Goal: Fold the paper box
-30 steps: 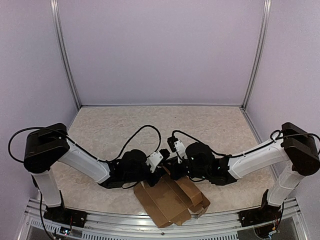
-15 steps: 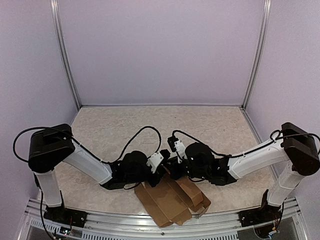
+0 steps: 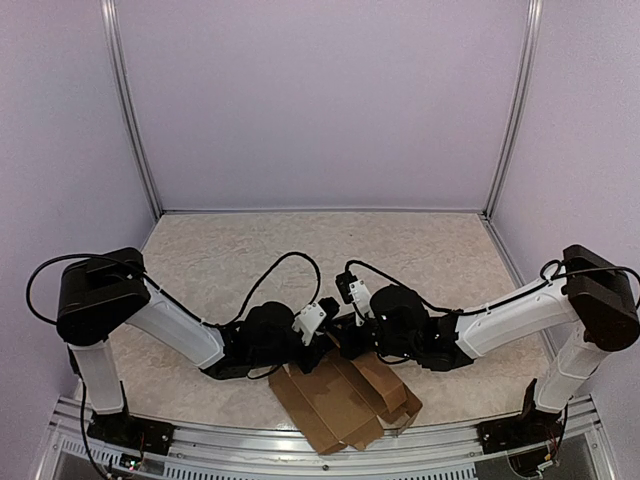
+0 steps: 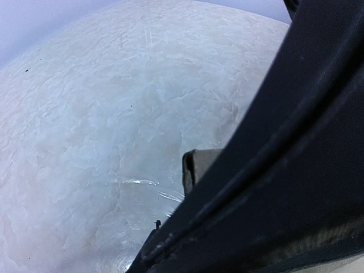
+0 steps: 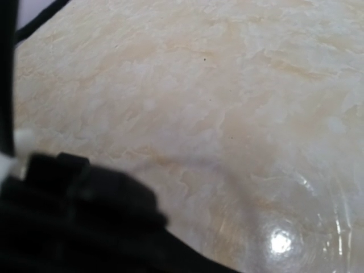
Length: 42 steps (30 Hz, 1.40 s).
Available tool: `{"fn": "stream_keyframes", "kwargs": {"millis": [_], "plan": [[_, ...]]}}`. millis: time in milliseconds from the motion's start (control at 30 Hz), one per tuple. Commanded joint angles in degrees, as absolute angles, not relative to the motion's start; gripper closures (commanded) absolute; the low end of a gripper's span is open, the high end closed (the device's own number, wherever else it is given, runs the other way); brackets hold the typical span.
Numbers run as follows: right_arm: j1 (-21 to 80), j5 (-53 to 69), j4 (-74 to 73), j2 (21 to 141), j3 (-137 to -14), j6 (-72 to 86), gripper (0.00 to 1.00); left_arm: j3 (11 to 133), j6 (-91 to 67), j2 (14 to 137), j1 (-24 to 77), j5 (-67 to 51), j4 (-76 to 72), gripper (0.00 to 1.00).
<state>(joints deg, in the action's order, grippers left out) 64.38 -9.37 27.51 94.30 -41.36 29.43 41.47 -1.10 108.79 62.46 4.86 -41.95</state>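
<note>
1. Paper box (image 3: 340, 400): a brown die-cut cardboard piece, partly folded, lies at the near edge of the tabletop (image 3: 230, 250). It sits just below and nearward of both tools, with its far end tucked under them.
2. Left tool (image 3: 318, 340) reaches in low from the left to the box's far-left corner. From above its fingers are hidden by the wrist body, and its own camera shows only dark housing, bare tabletop and a bit of cardboard. I cannot tell whether it is open or gripping.
3. Right tool (image 3: 350, 338) faces it from the right, almost touching the left tool, over the same far edge. Its jaws are closed; whether a flap is pinched between them cannot be seen.
4. Both tools probably crowd one edge so that one can pin the sheet while the other works a flap. The low arms would help keep the cardboard pressed flat.
5. Folding looks under way but not finished: the panels lie overlapped and splayed rather than forming a closed carton.
6. Risk: the light cardboard could slide toward the tabletop's near rim if it is pushed without being held.
</note>
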Motion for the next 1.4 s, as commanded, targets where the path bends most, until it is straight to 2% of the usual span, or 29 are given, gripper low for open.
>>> {"fn": "stream_keyframes", "kwargs": {"millis": [0,333,400,467,500,733,933,1000,1167,1367], "plan": [[65.1,-10.3,24.8,94.5,-42.0,29.7,1.00,42.4,-1.7,110.2,62.8,5.7,-42.6,0.74],[65.0,-10.1,24.6,94.2,-42.0,30.0,1.00,43.3,-2.8,113.0,62.8,5.0,-44.6,0.79],[65.1,-10.0,24.8,94.1,-41.9,30.1,1.00,43.3,-2.8,112.9,62.8,5.5,-44.8,0.85],[65.1,-10.0,24.9,94.2,-41.9,30.3,1.00,43.2,-2.7,112.7,62.8,5.7,-44.9,0.98],[65.1,-9.9,25.0,94.2,-41.8,30.3,1.00,43.2,-2.6,112.5,62.8,5.7,-44.9,1.00],[65.1,-10.3,25.2,93.6,-41.6,30.9,1.00,42.6,-2.6,111.6,62.8,7.4,-45.1,1.00],[65.1,-11.2,23.3,91.3,-41.6,30.4,1.00,41.4,-3.8,110.1,62.8,13.3,-42.9,1.00],[65.1,-12.7,22.4,90.0,-41.4,29.8,0.92,40.4,-4.3,109.4,62.9,15.3,-43.2,1.00],[65.0,-15.7,18.6,84.8,-40.3,28.1,0.81,39.5,-8.3,106.6,62.9,21.7,-39.8,1.00],[65.1,-19.1,9.9,76.5,-40.3,25.8,0.73,40.1,-11.8,103.9,63.3,27.2,-34.7,1.00]]}}
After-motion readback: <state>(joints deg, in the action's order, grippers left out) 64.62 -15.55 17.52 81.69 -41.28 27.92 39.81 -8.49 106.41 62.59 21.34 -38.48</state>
